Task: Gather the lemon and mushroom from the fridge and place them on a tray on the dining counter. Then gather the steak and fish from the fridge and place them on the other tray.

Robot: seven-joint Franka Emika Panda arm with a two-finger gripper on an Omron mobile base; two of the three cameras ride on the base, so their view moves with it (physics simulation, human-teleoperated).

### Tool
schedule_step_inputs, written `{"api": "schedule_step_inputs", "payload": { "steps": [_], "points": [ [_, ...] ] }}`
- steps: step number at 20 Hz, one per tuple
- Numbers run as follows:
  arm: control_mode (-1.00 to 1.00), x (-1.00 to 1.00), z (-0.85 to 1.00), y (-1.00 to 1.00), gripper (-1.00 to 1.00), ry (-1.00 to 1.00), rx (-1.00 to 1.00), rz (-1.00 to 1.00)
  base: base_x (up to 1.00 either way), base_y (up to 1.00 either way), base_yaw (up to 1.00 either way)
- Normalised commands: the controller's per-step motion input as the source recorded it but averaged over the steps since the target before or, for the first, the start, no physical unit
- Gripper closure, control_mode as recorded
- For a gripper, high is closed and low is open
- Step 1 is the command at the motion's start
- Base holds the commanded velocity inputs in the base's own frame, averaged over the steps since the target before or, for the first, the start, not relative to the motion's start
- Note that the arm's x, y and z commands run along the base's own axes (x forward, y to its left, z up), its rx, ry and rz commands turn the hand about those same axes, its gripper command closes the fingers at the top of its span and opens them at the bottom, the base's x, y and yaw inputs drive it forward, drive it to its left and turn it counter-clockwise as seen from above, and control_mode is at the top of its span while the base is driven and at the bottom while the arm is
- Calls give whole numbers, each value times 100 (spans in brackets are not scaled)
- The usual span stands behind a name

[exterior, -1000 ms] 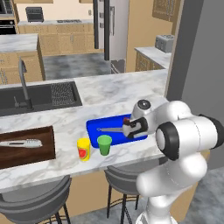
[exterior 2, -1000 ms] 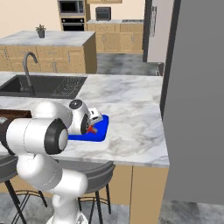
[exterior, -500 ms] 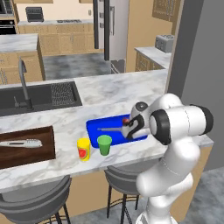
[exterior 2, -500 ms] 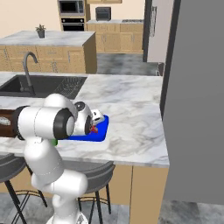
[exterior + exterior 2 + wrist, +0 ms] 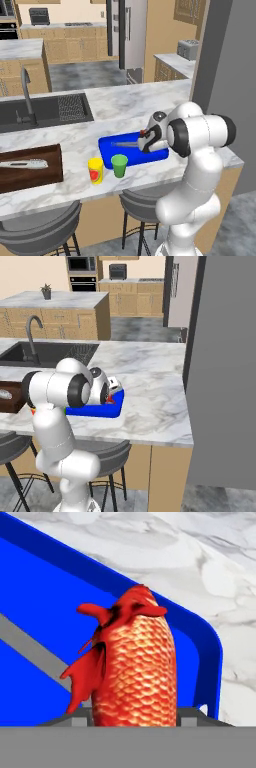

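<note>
1. The white arm rises from beside the stools, bends at a big elbow over the front edge of the dining counter [image 5: 125, 100], and reaches sideways and down so its hand hangs low over the blue tray [image 5: 111, 149].
2. The gripper [image 5: 146, 141] sits above the tray's right end, near the far right corner; from the right base camera the gripper [image 5: 111, 392] shows just past the elbow, over the tray [image 5: 97, 411].
3. The claw is narrowed to a small gap and clamped on the red-orange scaly fish [image 5: 132, 667], which stands between the two tips with its tail fins pointing away from the hand.
4. Through the hand camera the fish hangs over the blue tray [image 5: 45, 612] near a rounded corner of the rim, with marble beyond.
5. A thin grey strip lies on the tray floor.
6. A green cup [image 5: 119, 165] and a yellow can [image 5: 95, 170] stand just in front of the tray.
7. The brown tray [image 5: 35, 172] lies well to the left, beside the sink [image 5: 45, 111].
</note>
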Motion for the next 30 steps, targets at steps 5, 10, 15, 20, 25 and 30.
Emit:
{"api": "schedule_step_inputs", "payload": {
  "steps": [5,10,15,20,25,30],
  "points": [
    [-100,-25,-8,0,-100,0,0,0,0,0,0],
    [-100,-3,22,8,-100,0,3,0,0,0,0],
    [-100,-8,50,1,-100,0,3,0,0,0,0],
    [-100,-50,52,0,-100,0,4,0,0,0,0],
    [-100,-58,57,0,-100,0,3,-2,0,0,0],
    [-100,-81,57,0,-100,0,0,-8,0,0,0]
  ]
}}
